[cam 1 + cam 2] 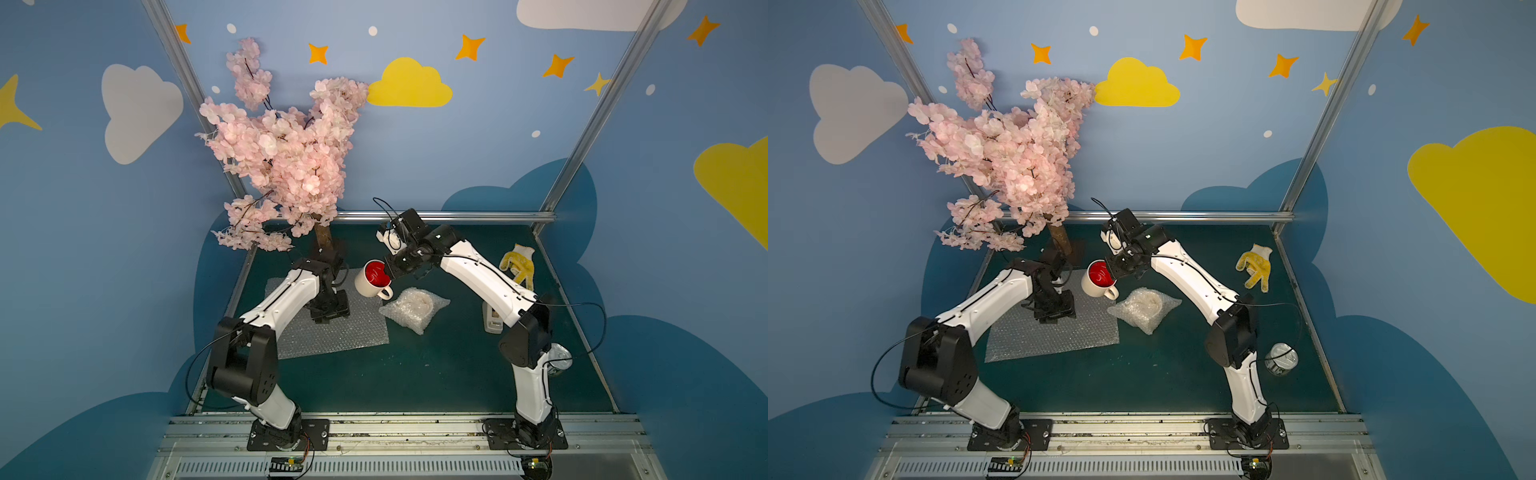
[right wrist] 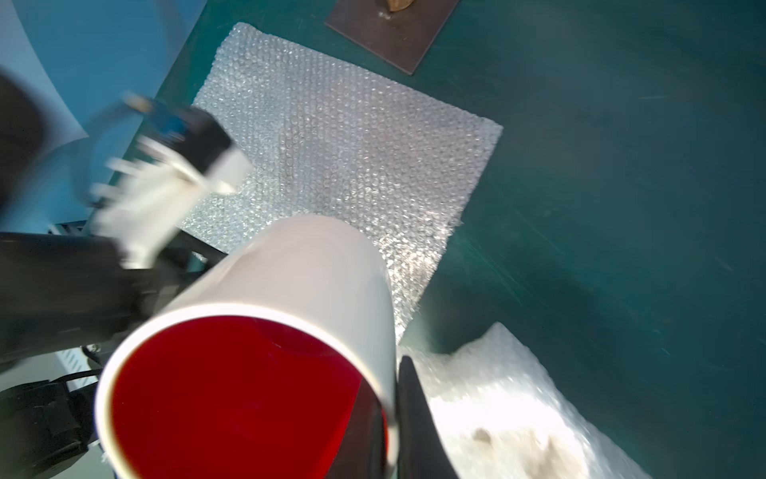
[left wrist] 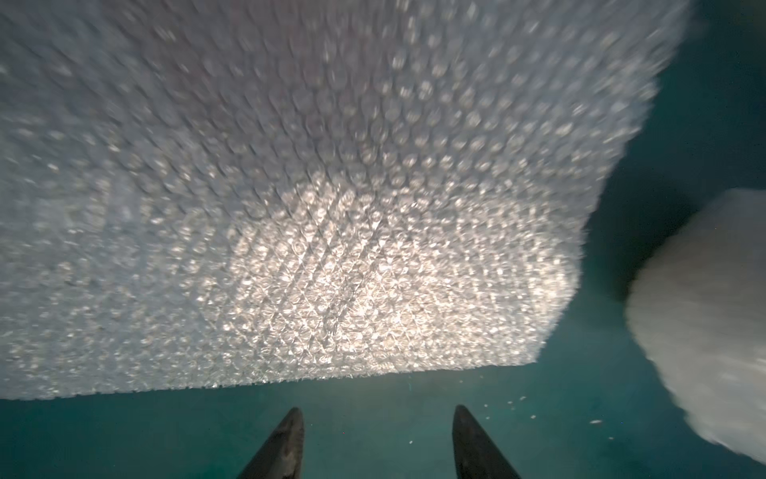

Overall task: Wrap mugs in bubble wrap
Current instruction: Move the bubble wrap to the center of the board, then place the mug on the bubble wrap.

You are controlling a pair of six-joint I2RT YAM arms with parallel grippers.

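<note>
The mug with the red inside [image 2: 265, 352] hangs tilted in the air by the far corner of the flat bubble wrap sheet [image 1: 332, 328], next to the wrapped bundle [image 1: 413, 307]. It could slip and drop, because the right gripper [image 2: 391, 410] only pinches its thin rim, jaws squeezed tight. The left gripper [image 3: 375, 446] hangs over the sheet, partly open and holding nothing.

Robot test cell dressed as a stage set: two arms bolted to a slotted metal rail [image 1: 399, 432] beside a green worktop [image 1: 415, 374], aluminium frame posts [image 1: 598, 108], painted cloud-and-star walls [image 1: 409, 85], artificial blossom tree [image 1: 286, 158] behind the rail.
</note>
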